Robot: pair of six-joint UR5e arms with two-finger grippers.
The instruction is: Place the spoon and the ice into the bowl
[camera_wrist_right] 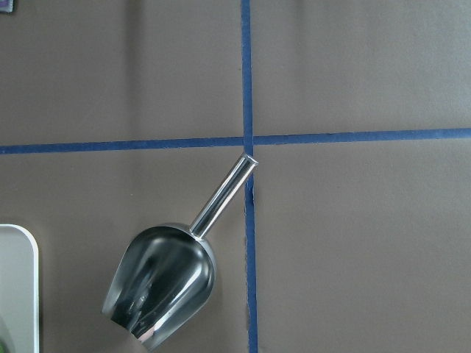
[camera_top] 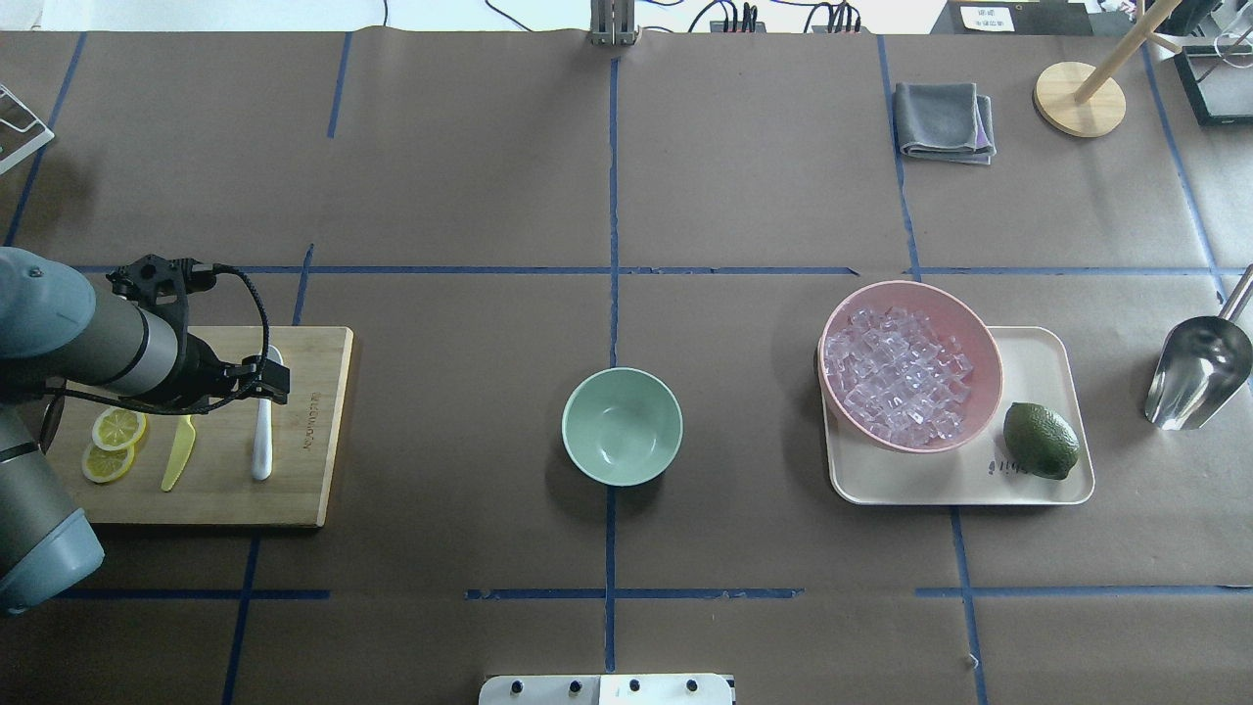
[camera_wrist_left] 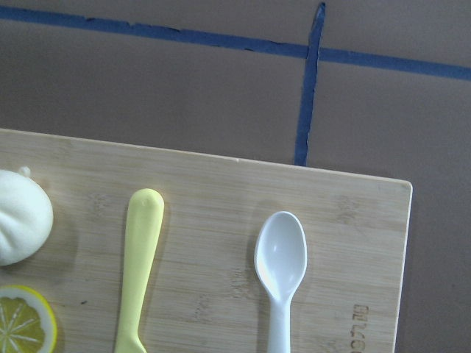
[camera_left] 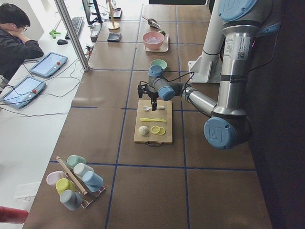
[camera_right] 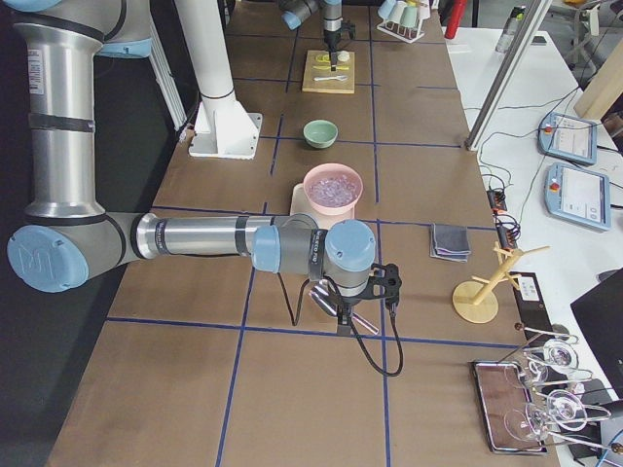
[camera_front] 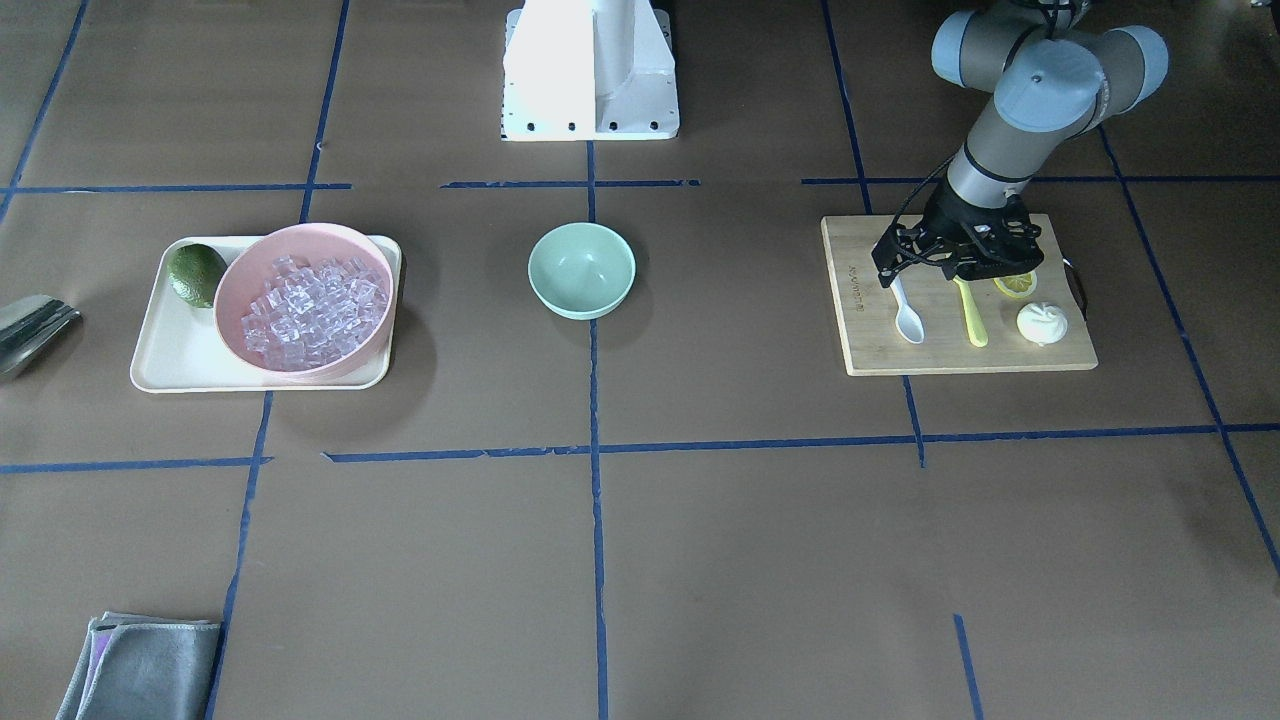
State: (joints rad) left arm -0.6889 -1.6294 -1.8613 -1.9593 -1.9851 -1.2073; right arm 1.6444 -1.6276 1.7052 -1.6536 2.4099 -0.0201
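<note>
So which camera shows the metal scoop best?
The right wrist view: the metal scoop is large there, whole from mouth to handle tip. Overhead shows it small, its handle reaching the picture's edge. The front-facing view cuts it off, the right side view hides most of it, and the left side view shows it tiny.

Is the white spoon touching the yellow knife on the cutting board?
Apart. The left wrist view shows a clear gap between the spoon and the knife.
</note>
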